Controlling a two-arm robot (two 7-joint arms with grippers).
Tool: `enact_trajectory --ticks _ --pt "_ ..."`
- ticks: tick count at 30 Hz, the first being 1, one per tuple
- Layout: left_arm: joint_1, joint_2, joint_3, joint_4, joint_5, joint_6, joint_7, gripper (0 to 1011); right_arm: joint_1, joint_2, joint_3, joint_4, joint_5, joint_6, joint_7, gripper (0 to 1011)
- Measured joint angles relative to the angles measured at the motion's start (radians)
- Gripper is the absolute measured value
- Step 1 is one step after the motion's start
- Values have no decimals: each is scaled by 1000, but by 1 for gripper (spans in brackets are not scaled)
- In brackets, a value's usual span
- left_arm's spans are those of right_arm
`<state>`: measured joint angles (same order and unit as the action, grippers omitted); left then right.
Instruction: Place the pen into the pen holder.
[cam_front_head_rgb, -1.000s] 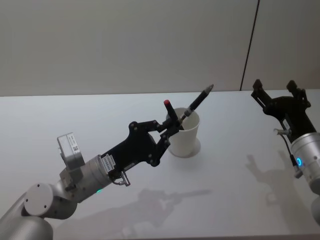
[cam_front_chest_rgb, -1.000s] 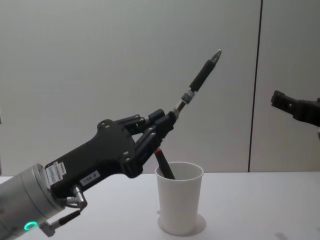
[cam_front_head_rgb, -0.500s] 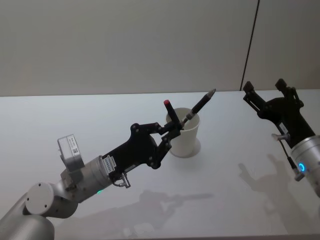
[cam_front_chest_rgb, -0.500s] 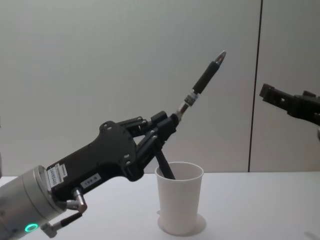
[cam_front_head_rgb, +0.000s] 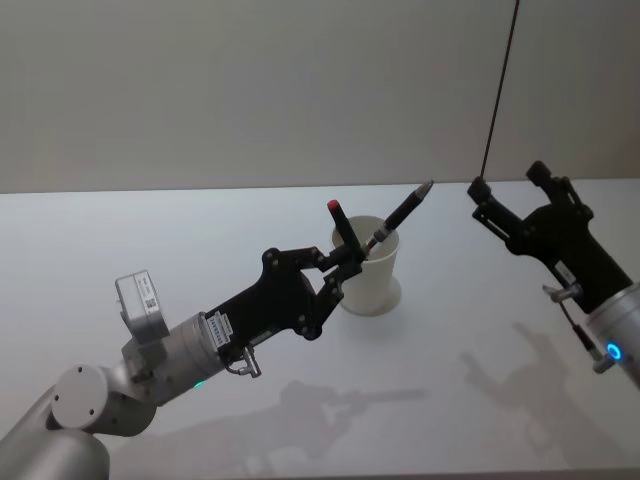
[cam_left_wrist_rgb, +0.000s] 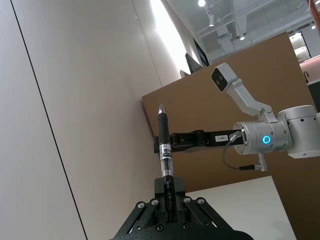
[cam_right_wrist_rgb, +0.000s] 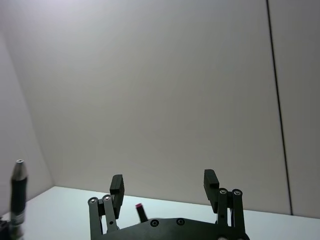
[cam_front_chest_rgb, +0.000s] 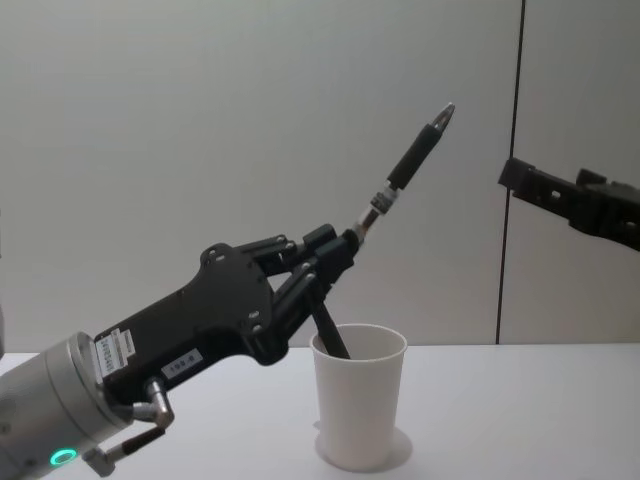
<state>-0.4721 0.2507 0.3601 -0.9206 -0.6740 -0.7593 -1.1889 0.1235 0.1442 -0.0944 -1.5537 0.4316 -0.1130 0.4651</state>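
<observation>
I held the black pen (cam_front_head_rgb: 400, 215) in my left pincer (cam_front_head_rgb: 350, 262), clenched on its lower end. The long barrel slanted up toward the upper right of the head view, with the silver tip highest. In the chest view the same pen (cam_front_chest_rgb: 410, 160) ran from my left pincer (cam_front_chest_rgb: 335, 250), just above the left side of the rim, to well above the pen holder (cam_front_chest_rgb: 358, 410). That white paper cup (cam_front_head_rgb: 368, 285) stood in the middle of the tabletop (cam_front_head_rgb: 150, 230) and already carried a red-capped pen (cam_front_head_rgb: 338, 215), which leaned against its left rim close to my fingers.

The pen had not yet gone in, by my reading. To do the step well, I judged that the gripped end should be brought over the open right half of the mouth, clear of the red-capped pen. The barrel also wanted swinging nearer to upright, because at that slant its weight sat well beyond the rim and could pull a light cup over. I thought it best to lower slowly until the bottom end was well below the rim before letting go, and to keep my fingers off the paper wall. From the left wrist view the pen (cam_left_wrist_rgb: 164, 145) sat straight in the grip, but its lower end was inside my fingers, so my right pincer needed to take it by its upper part first.

My right pincer (cam_front_head_rgb: 508, 180) hung released at the right edge, its fingers (cam_right_wrist_rgb: 116, 182) spread wide and holding nothing.
</observation>
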Motion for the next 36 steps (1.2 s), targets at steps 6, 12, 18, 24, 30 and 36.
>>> enact_trajectory --ticks 6,12,18,24,30,36 --pt "0 -1 0 1 -1 -1 -2 119 -3 11 -2 0 34 6 92 1001" --pt "-1 -1 0 2 -2 -1 -4 119 -2 17 -10 5 67 23 176 1001" --pt "-2 -1 0 3 -2 -2 -5 119 2 18 -21 12 91 40 248 1001" --pt "-2 -1 0 3 -3 -2 -6 119 10 17 -35 21 118 62 327 1001" --pt "-2 -1 0 4 -3 -2 -6 119 19 13 -50 29 138 74 379 1001" --pt "-2 -1 0 4 -3 -1 -7 119 29 8 -63 40 150 81 402 1001"
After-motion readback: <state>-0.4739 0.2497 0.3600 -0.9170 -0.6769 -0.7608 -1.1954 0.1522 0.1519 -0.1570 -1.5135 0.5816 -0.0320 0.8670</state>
